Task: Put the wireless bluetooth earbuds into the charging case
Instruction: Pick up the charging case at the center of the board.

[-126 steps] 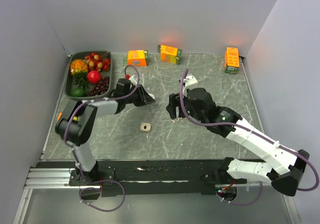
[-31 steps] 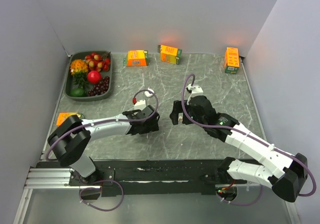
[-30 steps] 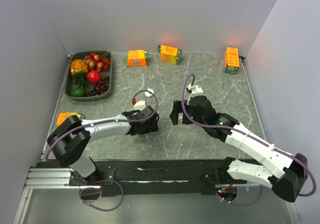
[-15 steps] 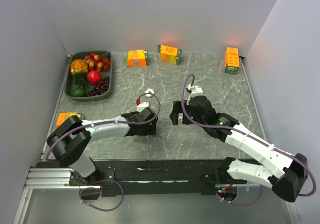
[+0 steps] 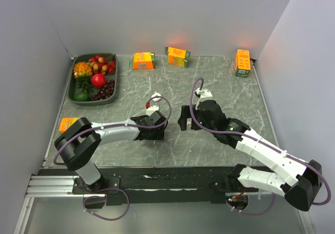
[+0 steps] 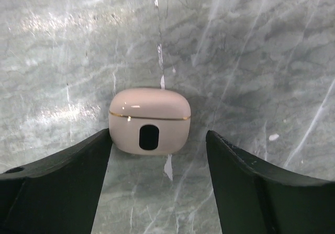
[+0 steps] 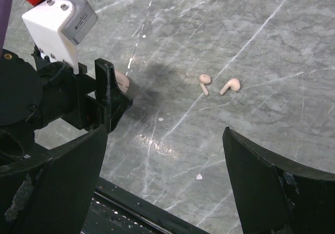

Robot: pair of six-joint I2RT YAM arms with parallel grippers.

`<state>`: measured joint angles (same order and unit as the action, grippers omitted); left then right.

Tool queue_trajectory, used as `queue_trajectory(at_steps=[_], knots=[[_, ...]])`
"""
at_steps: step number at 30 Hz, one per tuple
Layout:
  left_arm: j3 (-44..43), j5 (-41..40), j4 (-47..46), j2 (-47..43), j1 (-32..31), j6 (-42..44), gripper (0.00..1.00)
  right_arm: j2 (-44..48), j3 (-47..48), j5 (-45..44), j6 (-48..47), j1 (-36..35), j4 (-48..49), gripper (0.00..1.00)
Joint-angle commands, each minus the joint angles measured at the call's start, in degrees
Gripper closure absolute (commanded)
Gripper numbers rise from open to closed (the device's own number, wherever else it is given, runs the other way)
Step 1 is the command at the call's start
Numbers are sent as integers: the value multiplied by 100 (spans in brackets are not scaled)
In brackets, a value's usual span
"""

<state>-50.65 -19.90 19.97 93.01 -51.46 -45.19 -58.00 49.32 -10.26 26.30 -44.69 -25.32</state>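
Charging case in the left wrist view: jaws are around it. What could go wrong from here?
The charging case sits off-centre in the left gripper, right beside one finger with a gap to the other; closing may shove or twist it.
Its lid looks shut, so nothing can go in yet.
The earbuds lie close together below the open right gripper; grabbing one may knock the other.

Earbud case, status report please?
Left jaws open, astride beige rounded plastic charging case. Right jaws open, empty. Two tiny white stemmed earbuds loose on table. Shut lid in the way.
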Motion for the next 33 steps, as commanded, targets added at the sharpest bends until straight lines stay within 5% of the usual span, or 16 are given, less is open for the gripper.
queue_trajectory(at_steps=[1,13,26,29,33], knots=[[-243,-346,374,296,13,-122,23,60,-1,-108,-29,30,10,1],[-164,-541,473,288,5,-95,31,175,-81,-187,-3,21,10,1],[-59,-304,420,59,-31,-113,27,113,-54,-160,-2,30,36,1],[-41,-269,377,77,-31,-95,32,96,-45,-169,-11,39,27,1],[-41,-155,324,121,-31,-60,55,122,-28,-213,-29,30,10,1]])
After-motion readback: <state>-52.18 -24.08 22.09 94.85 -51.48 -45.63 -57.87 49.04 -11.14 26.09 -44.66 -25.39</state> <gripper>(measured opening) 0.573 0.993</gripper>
